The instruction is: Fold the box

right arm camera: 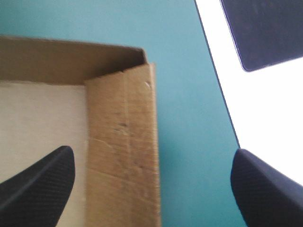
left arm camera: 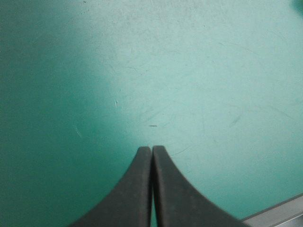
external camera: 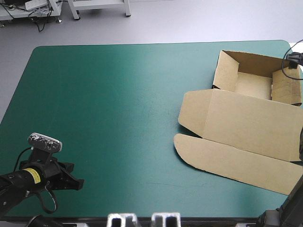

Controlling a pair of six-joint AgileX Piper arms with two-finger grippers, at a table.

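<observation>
The brown box [external camera: 246, 118] lies at the table's right side as an open tray [external camera: 253, 84] with raised walls. Its lid and rounded front flap [external camera: 232, 161] lie flat toward the near edge. In the right wrist view my right gripper [right arm camera: 151, 153] is open and straddles the tray's folded side wall [right arm camera: 123, 142]. One finger [right arm camera: 40, 184] is over the tray's inside, the other [right arm camera: 265, 189] over the table's edge. My left gripper [external camera: 78, 183] rests shut at the near left corner, far from the box, with only teal-green cover ahead of its tips [left arm camera: 151, 149].
The teal-green cover [external camera: 118, 109] stretches bare from the left gripper to the box. The table's right edge runs close beside the tray's side wall, with a narrow strip of cover [right arm camera: 189, 104] between them.
</observation>
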